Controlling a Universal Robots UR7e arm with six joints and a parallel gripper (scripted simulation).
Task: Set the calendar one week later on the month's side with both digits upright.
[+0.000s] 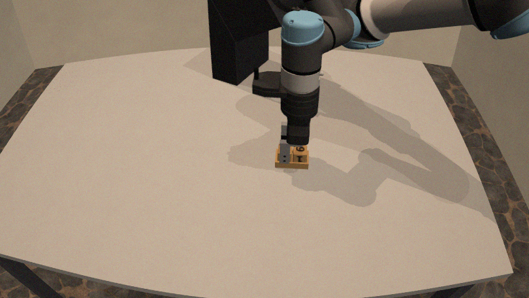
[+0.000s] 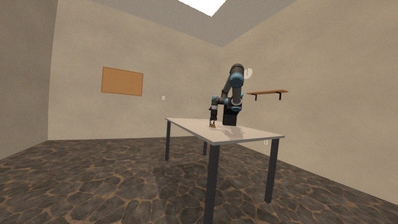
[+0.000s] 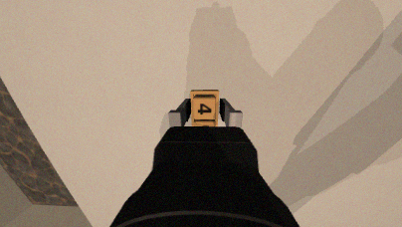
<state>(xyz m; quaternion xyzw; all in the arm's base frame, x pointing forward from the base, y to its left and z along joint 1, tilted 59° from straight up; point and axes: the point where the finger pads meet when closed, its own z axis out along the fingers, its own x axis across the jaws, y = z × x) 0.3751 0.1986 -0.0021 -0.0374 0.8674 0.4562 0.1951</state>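
Observation:
The small orange calendar tray lies flat near the middle of the table and holds two orange cubes side by side. The right cube shows a 1 on its front and a 6 or 9 on top. My gripper is down over the left cube, and its grey near finger hides that cube's front. In the wrist view the left cube shows a 4 on top and sits between my open fingers, with small gaps on both sides. In the exterior view the gripper stands upright over the tray.
The arm's dark base column stands at the back of the table behind the tray. The table's left edge and the stone floor show in the wrist view.

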